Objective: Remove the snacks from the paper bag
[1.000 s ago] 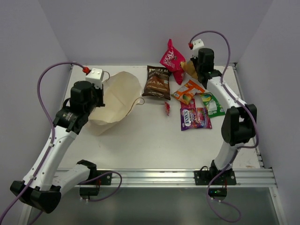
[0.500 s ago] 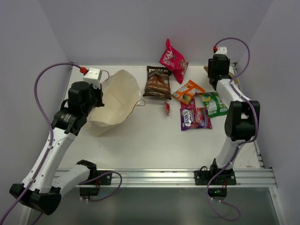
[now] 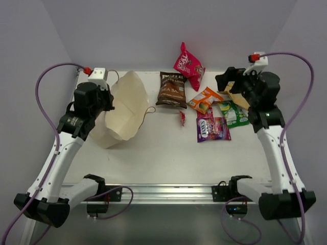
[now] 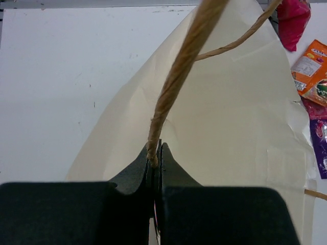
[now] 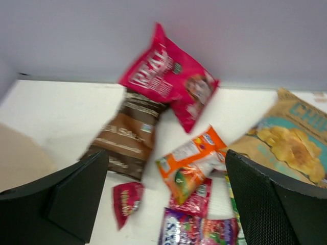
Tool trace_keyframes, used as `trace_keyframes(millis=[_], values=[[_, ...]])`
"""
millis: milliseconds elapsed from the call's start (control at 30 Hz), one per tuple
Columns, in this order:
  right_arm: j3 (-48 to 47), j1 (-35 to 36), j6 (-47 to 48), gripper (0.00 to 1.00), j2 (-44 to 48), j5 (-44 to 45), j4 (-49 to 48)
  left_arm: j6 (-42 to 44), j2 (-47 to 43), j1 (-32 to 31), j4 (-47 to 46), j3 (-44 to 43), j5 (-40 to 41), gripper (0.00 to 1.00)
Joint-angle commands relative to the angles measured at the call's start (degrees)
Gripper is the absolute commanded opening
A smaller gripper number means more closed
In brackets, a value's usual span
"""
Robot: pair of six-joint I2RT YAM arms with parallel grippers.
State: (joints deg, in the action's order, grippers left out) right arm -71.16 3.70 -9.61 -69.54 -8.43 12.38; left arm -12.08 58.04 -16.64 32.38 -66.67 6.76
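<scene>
The beige paper bag [image 3: 124,108] stands at the left, mouth open upward. My left gripper [image 4: 155,149] is shut on its brown cord handle [image 4: 176,71] and holds it up; the gripper in the top view [image 3: 107,98] is at the bag's left edge. Snacks lie outside the bag: a dark brown packet [image 3: 171,89], magenta [image 3: 188,64], orange [image 3: 205,99], green [image 3: 234,114], purple [image 3: 212,128], a tiny red one [image 3: 182,118]. My right gripper [image 3: 231,86] stands open above a tan-yellow chip bag [image 5: 288,140], nothing between its fingers [image 5: 82,196].
The magenta packet [image 5: 168,81] leans on the back wall. The table's right edge [image 3: 265,102] runs close behind the right arm. White tabletop [image 3: 163,153] stretches in front of the bag and the packets.
My right gripper has opened and let go of the tan-yellow chip bag, which now rests by the green packet. The right arm swung right and up. The left gripper still holds the handle, slightly higher.
</scene>
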Motion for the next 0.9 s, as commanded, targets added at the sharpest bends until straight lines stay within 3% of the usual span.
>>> trace_keyframes(millis=[0, 267, 400, 567, 800, 867], values=[[2.3, -0.1, -3.9, 0.99, 9.2, -12.0, 2.6, -1.9, 2.2, 2.4, -2.3, -5.1, -1.8, 0.00], [10.1, 0.3, -10.2, 0.99, 27.3, -17.8, 1.2, -5.8, 12.1, 10.0, -5.7, -15.5, -9.1, 0.00], [11.7, 0.4, -11.7, 0.99, 29.8, -20.7, 1.5, -7.3, 18.5, 13.1, -6.7, -22.4, -10.4, 0.00], [13.6, 0.5, -11.4, 0.99, 32.6, -22.2, 1.8, -11.1, 25.4, 21.6, -9.5, -28.9, -11.7, 0.00], [14.6, 0.9, -10.5, 0.99, 34.1, -22.2, 2.1, -15.5, 29.4, 28.1, -13.8, -25.7, -18.9, 0.00], [15.3, 1.0, -10.6, 0.99, 34.0, -22.4, 1.9, -15.6, 29.9, 30.4, -15.0, -23.3, -18.7, 0.06]])
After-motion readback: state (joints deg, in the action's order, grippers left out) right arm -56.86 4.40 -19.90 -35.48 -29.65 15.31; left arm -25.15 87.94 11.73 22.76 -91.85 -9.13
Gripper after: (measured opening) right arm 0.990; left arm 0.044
